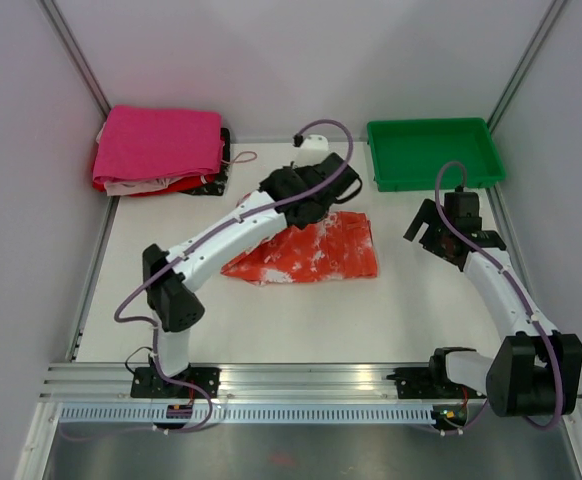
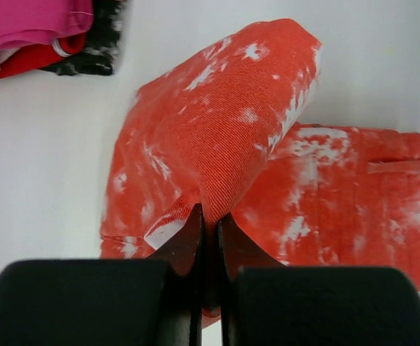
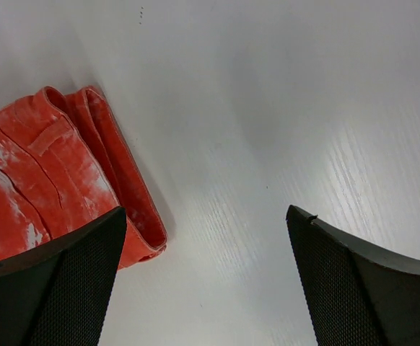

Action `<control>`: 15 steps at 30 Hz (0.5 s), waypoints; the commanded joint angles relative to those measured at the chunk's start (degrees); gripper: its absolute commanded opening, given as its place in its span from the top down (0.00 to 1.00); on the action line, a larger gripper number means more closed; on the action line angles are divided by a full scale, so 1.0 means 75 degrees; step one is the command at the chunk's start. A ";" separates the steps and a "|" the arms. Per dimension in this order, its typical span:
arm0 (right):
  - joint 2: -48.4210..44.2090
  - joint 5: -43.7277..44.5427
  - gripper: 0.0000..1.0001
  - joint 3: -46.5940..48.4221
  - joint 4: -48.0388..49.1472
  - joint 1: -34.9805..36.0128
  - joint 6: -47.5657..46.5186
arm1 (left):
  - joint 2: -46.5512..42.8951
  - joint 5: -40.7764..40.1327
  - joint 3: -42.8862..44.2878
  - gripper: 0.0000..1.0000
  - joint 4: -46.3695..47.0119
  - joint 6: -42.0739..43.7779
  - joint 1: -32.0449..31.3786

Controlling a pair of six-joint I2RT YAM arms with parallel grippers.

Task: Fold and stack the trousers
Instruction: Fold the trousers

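Now we hold a raised fold of the red trousers (image 1: 321, 255) in the closed left end effector (image 2: 210, 216), their long axis running left-right across the table (image 1: 411, 320), the open right end effector (image 3: 204, 223) just right of them.

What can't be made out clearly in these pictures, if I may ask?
Left hand: in the top view, hidden under its own wrist and cable.
Stack of clothes: below the pink top layer only edges show, top view.
Red trousers: near edge hidden behind the left hand, left wrist view.
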 commanded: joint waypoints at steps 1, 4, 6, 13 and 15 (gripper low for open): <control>-0.0126 -0.0149 0.02 -0.0060 -0.0154 -0.0074 -0.0089 | 0.0796 -0.0749 0.0802 0.98 -0.0314 -0.1174 -0.0540; -0.0243 -0.0148 0.02 -0.0119 -0.0154 -0.0294 0.0145 | 0.1276 -0.0563 0.0803 0.98 -0.0234 -0.1468 -0.0810; -0.0290 -0.0183 0.02 -0.0177 -0.0119 -0.0378 0.0204 | 0.1546 -0.0434 0.0814 0.98 -0.0128 -0.1444 -0.0997; -0.0290 -0.0300 0.02 -0.0400 -0.0002 -0.0507 0.0415 | 0.2473 0.0164 0.1189 0.98 0.0118 -0.1504 -0.1361; -0.0278 -0.0382 0.02 -0.0447 0.0010 -0.0543 0.0392 | 0.2648 0.0270 0.1353 0.98 0.0375 -0.1154 -0.1455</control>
